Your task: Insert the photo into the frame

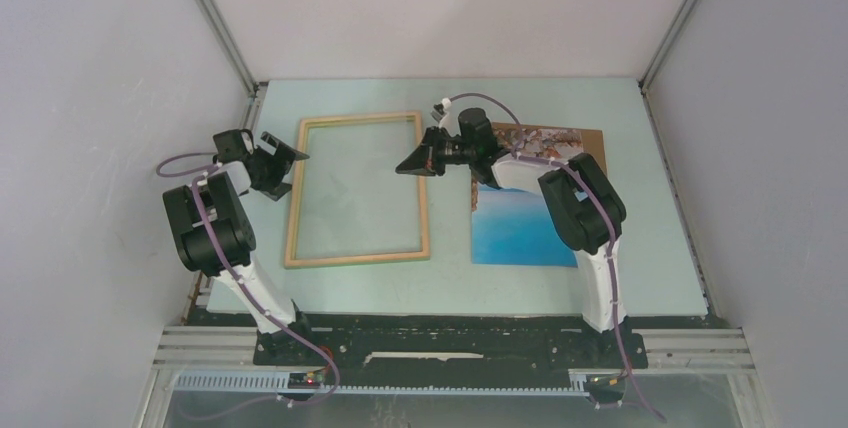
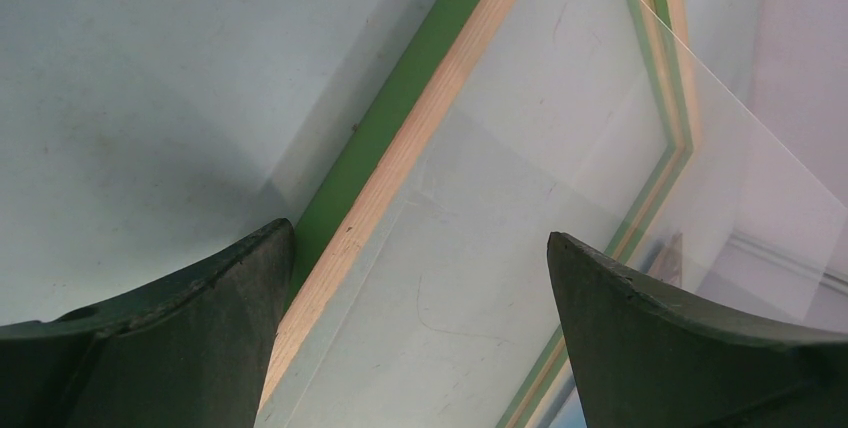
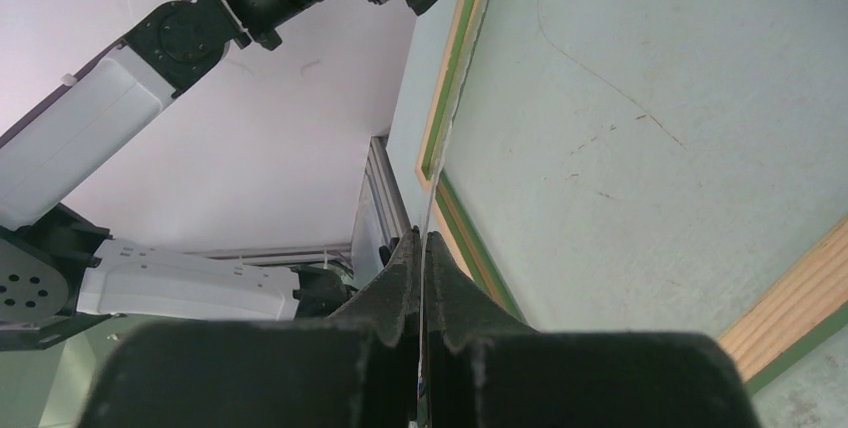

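The frame (image 1: 355,258) lies flat left of centre, pale wood face up, its green side showing in the left wrist view (image 2: 400,168). The photo (image 1: 520,228), blue water with rocks at its far end, lies to the right on a brown board (image 1: 598,140), partly hidden by my right arm. My right gripper (image 1: 412,163) is over the frame's right rail and shut on the edge of a clear pane (image 2: 640,148), seen edge-on between its tips (image 3: 424,238). The pane slants over the frame opening. My left gripper (image 1: 295,156) is open and empty, straddling the left rail (image 2: 418,233).
The pale green table mat (image 1: 660,248) is walled by white panels on three sides. A metal rail (image 1: 215,38) runs up the left corner. My left arm (image 3: 150,48) shows in the right wrist view beyond the frame (image 3: 455,68).
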Available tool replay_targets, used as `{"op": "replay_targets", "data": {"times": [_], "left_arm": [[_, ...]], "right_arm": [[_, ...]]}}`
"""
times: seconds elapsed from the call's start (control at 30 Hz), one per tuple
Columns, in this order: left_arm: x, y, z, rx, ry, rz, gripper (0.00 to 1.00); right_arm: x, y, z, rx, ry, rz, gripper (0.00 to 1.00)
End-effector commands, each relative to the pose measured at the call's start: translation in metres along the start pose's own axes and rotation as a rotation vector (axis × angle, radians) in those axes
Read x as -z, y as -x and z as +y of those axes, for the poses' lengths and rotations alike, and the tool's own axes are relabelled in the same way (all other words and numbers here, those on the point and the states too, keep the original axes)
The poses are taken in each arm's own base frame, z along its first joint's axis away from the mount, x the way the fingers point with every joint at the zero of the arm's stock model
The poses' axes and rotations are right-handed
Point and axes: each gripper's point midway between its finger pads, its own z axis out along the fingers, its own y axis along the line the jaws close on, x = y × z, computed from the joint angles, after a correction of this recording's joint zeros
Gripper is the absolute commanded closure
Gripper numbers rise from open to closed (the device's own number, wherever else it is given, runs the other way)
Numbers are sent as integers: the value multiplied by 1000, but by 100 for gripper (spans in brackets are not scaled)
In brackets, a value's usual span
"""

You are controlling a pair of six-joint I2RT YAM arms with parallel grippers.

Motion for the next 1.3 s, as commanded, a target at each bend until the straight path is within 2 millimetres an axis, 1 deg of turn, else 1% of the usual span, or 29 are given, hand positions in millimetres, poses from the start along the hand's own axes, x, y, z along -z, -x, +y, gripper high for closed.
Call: {"op": "replay_targets", "data": {"times": [0.0,0.4,0.7,0.93,1.27], "left_arm": [[4,-3,-5,9,-34,11,0],[3,-5,-4,10,-37,18,0],[4,-5,-4,9,-38,17,0],[3,-5,-5,9,-39,20,0],[4,-4,-5,7,-39,17,0]], "right_arm": [[11,10,57,142,83,-41,100],[6,8,57,142,106,-26,100],[-2,9,52,133,106,-12,100],[-2,11,56,154,96,-14,100],[-9,13,46,136,85,0,100]]}}
